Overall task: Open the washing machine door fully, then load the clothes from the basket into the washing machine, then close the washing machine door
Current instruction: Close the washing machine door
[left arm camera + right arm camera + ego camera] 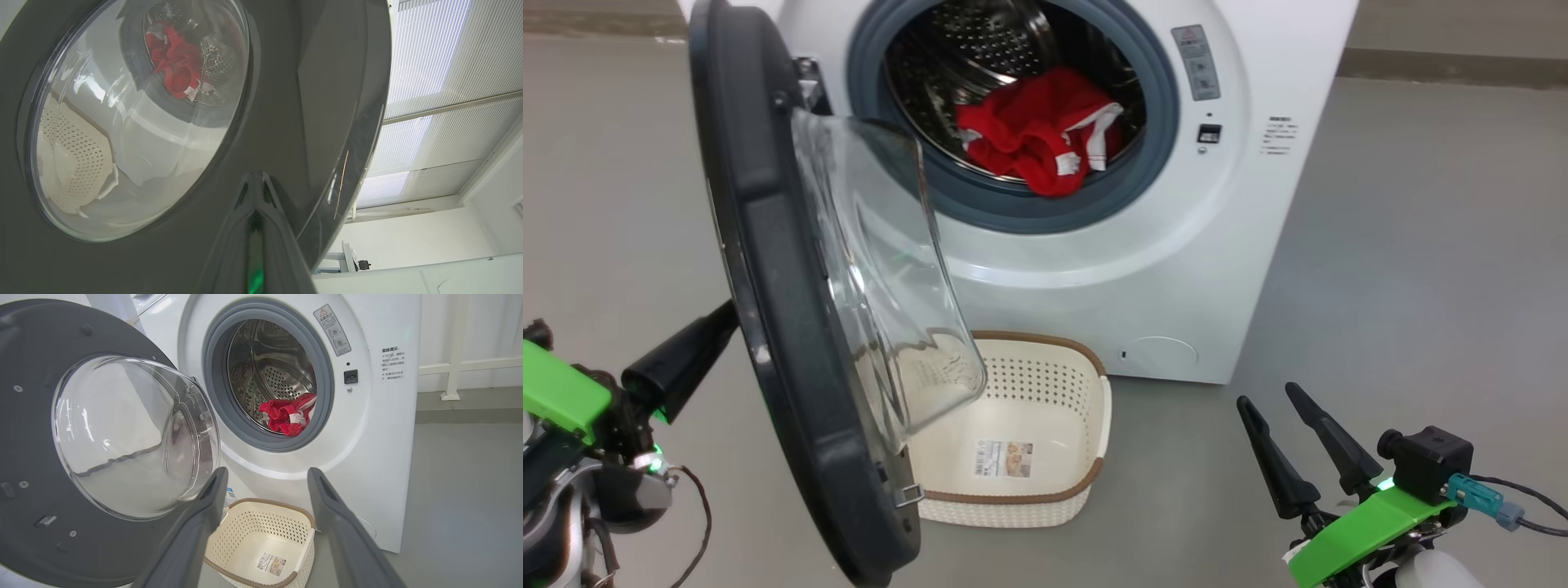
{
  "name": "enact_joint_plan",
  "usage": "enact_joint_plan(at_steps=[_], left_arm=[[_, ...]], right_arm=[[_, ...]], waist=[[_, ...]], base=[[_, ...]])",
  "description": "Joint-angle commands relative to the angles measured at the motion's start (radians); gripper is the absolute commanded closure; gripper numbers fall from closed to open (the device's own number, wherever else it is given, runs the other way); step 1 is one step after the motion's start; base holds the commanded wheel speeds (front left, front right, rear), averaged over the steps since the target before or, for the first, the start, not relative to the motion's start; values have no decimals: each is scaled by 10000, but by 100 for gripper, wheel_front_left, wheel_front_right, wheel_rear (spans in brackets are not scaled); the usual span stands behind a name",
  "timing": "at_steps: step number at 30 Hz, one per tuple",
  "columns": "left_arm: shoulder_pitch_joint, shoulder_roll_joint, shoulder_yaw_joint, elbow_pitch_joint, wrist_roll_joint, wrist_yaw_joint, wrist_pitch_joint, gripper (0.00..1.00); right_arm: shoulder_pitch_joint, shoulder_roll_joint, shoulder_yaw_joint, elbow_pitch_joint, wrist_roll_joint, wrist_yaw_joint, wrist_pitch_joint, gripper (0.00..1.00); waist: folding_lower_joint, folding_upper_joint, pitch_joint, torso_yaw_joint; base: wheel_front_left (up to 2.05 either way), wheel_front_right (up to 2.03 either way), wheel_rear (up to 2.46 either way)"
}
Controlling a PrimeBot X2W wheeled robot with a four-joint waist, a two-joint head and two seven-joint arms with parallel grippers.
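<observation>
Stage: loading is judged complete; closing is judged to be the step in hand.
Load position: the clothes [1037,135] are lodged in the drum [980,41] of the washing machine [1176,269], at its lower front, just behind the grey gasket [1013,208].
Container: the basket [1045,384] is left empty on the floor [1380,286], just before the washing machine and below its opening.
Door attitude: the washing machine door [776,269] is hinged at the left of the washing machine's opening and is stood roughly square to the front panel, with the glass bowl window [882,269] turned toward the opening.
Left tool state: the left tool [711,331] is closed and nothing is gripped; it is set at the door's glossy outer face, on the side turned away from the washing machine.
Right tool state: the right tool [1267,396] is held wide open and empty, low before the washing machine and well apart from the door.
Governing relation: the opening lies across the door from the left tool, so a push there would be directed toward the washing machine; the left arm is the nearer.
Caution: clearance between door and basket cannot be told.
</observation>
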Motion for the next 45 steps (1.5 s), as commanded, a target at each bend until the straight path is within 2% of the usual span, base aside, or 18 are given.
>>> enact_joint_plan(at_steps=[1,13,30,45], left_arm=[[-283,193,223,-431,-117,39,95,100],[-627,-13,47,-536,164,132,-224,100],[-1043,-440,-207,-180,618,-456,-909,100],[-1653,-368,-111,549,1174,-865,-1604,100]], right_arm=[[-97,-43,107,-276,-78,16,-48,0],[-279,-38,75,-327,-137,16,-48,0],[-402,-121,274,-323,-118,16,-48,0],[-509,16,220,-409,-181,16,-48,0]], waist=[[0,0,92,-237],[0,0,355,-1466],[0,0,407,-2636],[0,0,794,-3796]], base=[[0,0,0],[0,0,0],[0,0,0],[0,0,0]])
